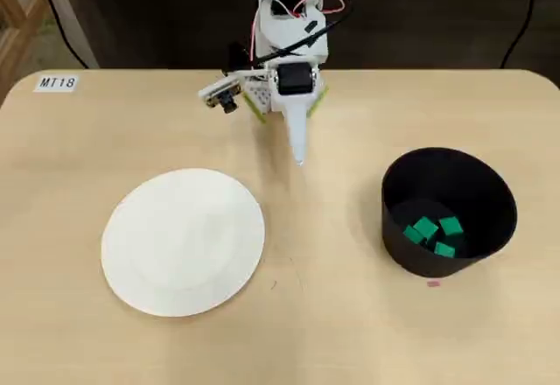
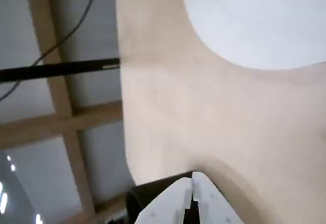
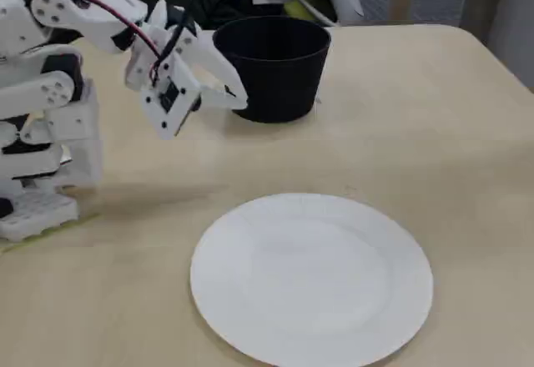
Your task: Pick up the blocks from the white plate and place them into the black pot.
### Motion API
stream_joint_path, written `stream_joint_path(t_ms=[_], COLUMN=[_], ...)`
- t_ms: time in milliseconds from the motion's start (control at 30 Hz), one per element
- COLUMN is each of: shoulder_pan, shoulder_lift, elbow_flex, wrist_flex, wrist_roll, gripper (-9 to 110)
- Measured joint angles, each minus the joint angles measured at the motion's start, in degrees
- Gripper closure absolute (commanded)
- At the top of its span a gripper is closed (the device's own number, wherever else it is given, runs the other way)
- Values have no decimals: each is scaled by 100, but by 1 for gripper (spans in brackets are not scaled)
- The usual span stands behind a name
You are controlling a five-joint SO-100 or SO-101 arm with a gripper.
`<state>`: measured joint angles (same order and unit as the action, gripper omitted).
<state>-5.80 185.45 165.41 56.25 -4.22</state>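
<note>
At the far edge of the pale wooden table in the overhead view, the white two-finger gripper hangs folded near the base, jaws clenched and empty. The large round white plate lies bare, near left. The small bright green blocks rest inside the matte black round pot, right. Clear tabletop separates plate, pot and gripper.

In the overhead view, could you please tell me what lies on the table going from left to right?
The paper label → the white plate → the gripper, shut and empty → the black pot with green blocks inside.
</note>
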Motion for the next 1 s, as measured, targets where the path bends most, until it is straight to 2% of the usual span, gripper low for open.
stream_joint_path(t_ms=[400,1000], shoulder_pan=[264,343], shoulder_lift=[62,62], elbow_flex=[817,826], wrist_flex=[-316,-422], wrist_roll=[141,237], gripper=[104,104])
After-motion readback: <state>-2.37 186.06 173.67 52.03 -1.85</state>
